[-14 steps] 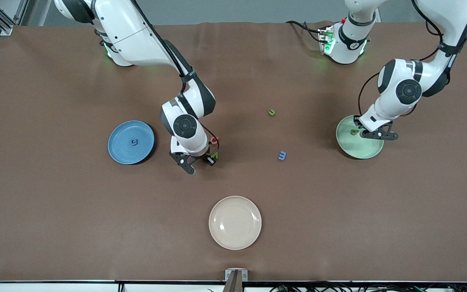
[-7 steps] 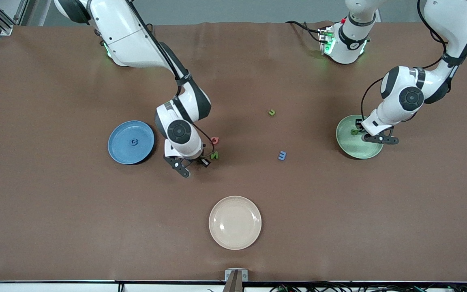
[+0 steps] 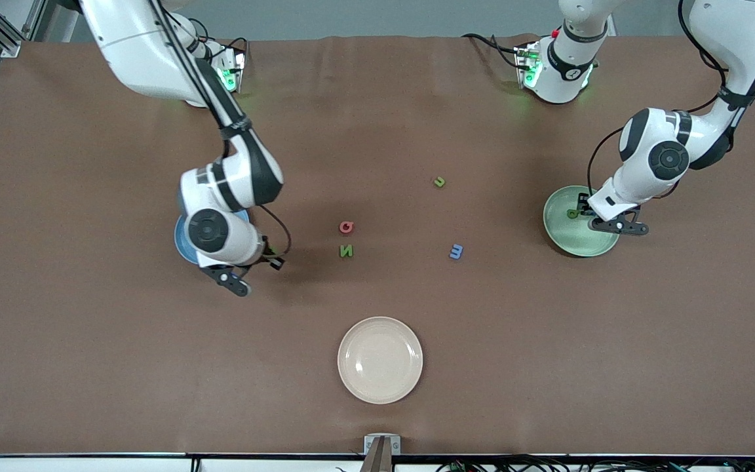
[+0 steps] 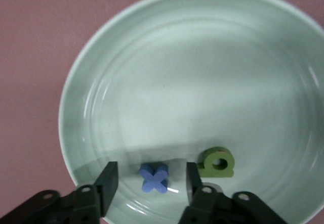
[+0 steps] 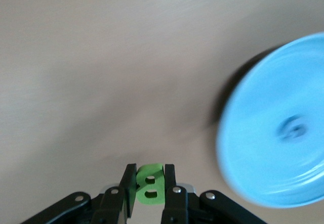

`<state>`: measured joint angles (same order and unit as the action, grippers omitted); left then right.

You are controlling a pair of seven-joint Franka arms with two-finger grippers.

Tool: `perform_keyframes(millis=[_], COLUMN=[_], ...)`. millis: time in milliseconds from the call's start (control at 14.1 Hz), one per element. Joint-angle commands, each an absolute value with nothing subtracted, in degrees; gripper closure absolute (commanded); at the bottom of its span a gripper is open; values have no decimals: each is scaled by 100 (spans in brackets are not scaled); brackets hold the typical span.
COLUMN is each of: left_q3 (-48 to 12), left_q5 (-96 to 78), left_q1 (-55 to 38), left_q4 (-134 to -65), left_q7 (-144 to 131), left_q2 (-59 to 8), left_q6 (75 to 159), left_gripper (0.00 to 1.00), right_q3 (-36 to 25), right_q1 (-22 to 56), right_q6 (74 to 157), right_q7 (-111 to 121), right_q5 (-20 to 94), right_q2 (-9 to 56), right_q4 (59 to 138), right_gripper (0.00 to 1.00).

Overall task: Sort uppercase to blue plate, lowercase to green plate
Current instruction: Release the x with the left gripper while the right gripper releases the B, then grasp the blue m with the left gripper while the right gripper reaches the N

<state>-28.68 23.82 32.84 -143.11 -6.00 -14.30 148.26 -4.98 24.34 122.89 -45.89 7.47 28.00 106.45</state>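
**Sorting Foam Letters: One Capital Gripped, One Lowercase Let Go**

Clamping a green B (image 5: 150,183) between its fingers, the right gripper (image 5: 147,188) hangs over bare table just beside the blue plate (image 3: 184,244), at the plate's edge toward the middle of the table. A small dark-blue letter (image 5: 293,129) lies in that plate, which sits toward the right arm's end of the table and is largely covered by the arm in the front view.

At the left arm's end, the left gripper (image 4: 152,183) hovers low over the green plate (image 4: 101,82), its jaws parted. A blue x (image 4: 154,177) lies on the plate between the fingers and free of both, with a green letter with a round bowl (image 4: 217,162) just beside it; both rest well inside the plate's rim.

Four letters remain on the brown table (image 3: 89,367) between the two plates. A pink-red Q (image 3: 347,227) and a green N (image 3: 347,251) lie near each other around the middle, the N nearer the front camera. A blue m (image 3: 456,251) and a small green u-shaped letter (image 3: 440,181) lie closer to the green plate, well apart. A cream plate (image 3: 380,360) sits near the table's front edge.
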Motion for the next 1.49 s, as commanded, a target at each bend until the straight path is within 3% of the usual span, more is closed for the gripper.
perform_keyframes(millis=[0, 425, 780, 850, 992, 1205, 1417], left_q3=[-3338, -4726, -4773, -4703, -4379, -3798, -3586], left_q5=[2426, 2163, 2153, 2153, 2171, 2180, 2337], left_q1=[3313, 3235, 2077, 1857, 1356, 599, 291], left_q4=[-14090, -13080, -12034, -11850, -11524, -10988, -10715], left_q7=[-755, -3274, -6068, -6526, -7509, -9469, -10633], left_q2=[-1213, -1545, -2670, -2837, -3093, -3462, -3699], left_q6=[14504, 13492, 13377, 13377, 13377, 13386, 13386], left_gripper=[1, 1, 1, 1, 1, 1, 1], right_q3=[-387, -387, -387, -387, -387, -387, -369], right_q1=[2049, 1934, 1811, 1811, 1802, 1802, 1863], right_q6=[12541, 13305, 13447, 13439, 13430, 13325, 13026], right_q7=[-4018, -3806, -3665, -3665, -3648, -3647, -3849], right_q5=[677, 668, 677, 677, 677, 677, 764], right_q2=[1953, 1635, 1670, 1679, 1687, 1644, 1644], right_q4=[11793, 12682, 12806, 12806, 12797, 12745, 12499], right_gripper=[100, 100, 96, 85, 0, 0, 0])
